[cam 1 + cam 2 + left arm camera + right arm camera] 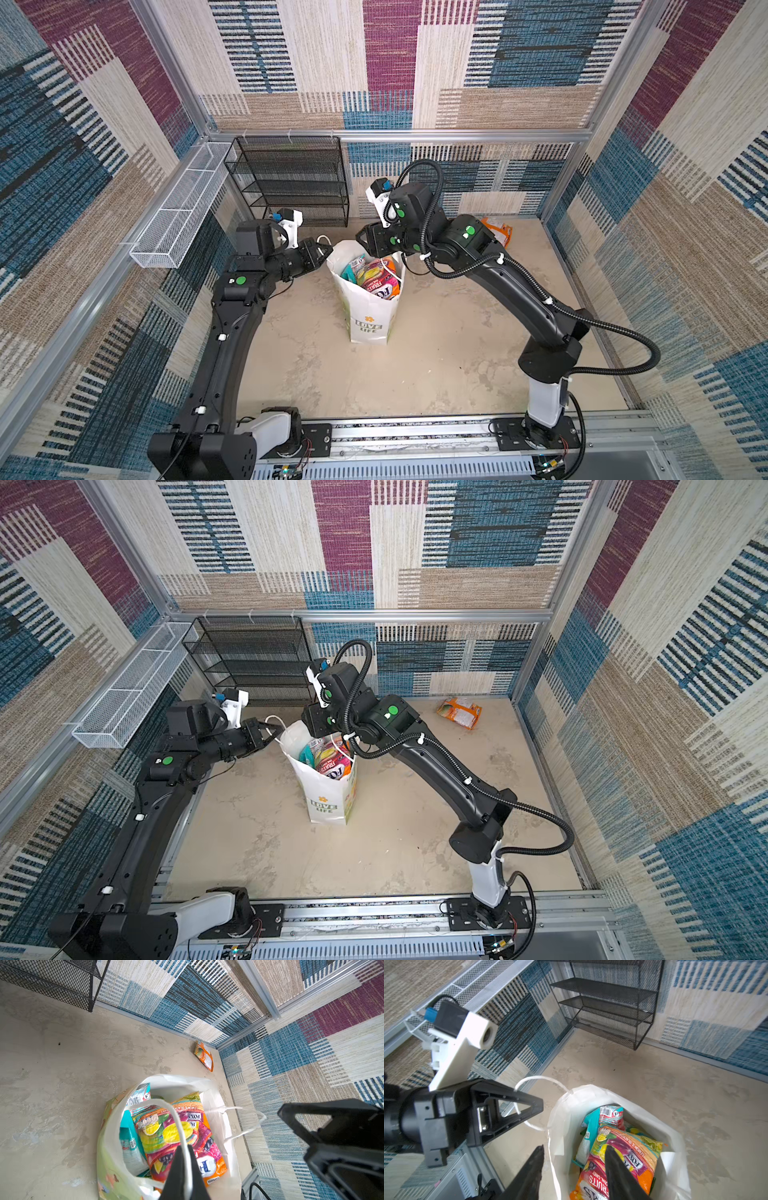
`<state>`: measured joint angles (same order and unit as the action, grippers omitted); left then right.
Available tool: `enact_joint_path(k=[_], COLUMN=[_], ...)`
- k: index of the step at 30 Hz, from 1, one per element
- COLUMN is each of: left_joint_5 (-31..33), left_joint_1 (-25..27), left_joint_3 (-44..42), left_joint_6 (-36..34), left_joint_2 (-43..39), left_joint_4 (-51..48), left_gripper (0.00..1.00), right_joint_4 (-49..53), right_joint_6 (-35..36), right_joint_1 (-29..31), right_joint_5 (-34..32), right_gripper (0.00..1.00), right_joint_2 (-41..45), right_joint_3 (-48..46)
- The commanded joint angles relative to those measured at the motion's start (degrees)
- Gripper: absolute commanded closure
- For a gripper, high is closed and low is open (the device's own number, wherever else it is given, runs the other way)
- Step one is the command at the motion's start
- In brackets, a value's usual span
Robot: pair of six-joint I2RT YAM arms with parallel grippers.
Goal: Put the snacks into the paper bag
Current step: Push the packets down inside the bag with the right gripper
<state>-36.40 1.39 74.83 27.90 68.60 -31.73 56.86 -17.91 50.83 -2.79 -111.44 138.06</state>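
Robot lab cell, aluminium framing, carpet-lined walls

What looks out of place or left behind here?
One orange snack packet lies alone near the far right corner, apart from the paper bag that holds the other snacks.

Packed snacks crowd the paper bag, a handle loop seemingly crossing its mouth.

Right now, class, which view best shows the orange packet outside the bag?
A top view: the orange packet lies whole and unobstructed there. In a top view the right arm hides most of it. The left wrist view shows it small and slanted; the right wrist view misses it.
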Motion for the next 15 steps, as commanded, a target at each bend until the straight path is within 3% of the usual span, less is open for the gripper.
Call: enact_joint_path(k=[1, 10, 15], left_joint_5=[-1.1, -1.0, -1.1], left_joint_1=[-0.1, -0.1, -0.2], left_joint_3=[0.0, -0.1, -0.1], left_joint_6=[0.4, 0.4, 0.4], left_joint_2=[0.1, 0.3, 0.2], left_joint_4=[2.5, 2.5, 2.5], left_gripper=[0.96, 0.96, 0.96], right_joint_4=[5.1, 3.0, 4.8], right_joint_6=[1.5, 2.4, 2.3], right_joint_1=[0.1, 2.7, 2.5], right_joint_5=[-3.6, 0.5, -3.1], right_gripper=[0.45, 0.41, 0.41], right_joint_2=[-0.4, -2.8, -6.7], right_joint_3=[2.0, -3.3, -2.6])
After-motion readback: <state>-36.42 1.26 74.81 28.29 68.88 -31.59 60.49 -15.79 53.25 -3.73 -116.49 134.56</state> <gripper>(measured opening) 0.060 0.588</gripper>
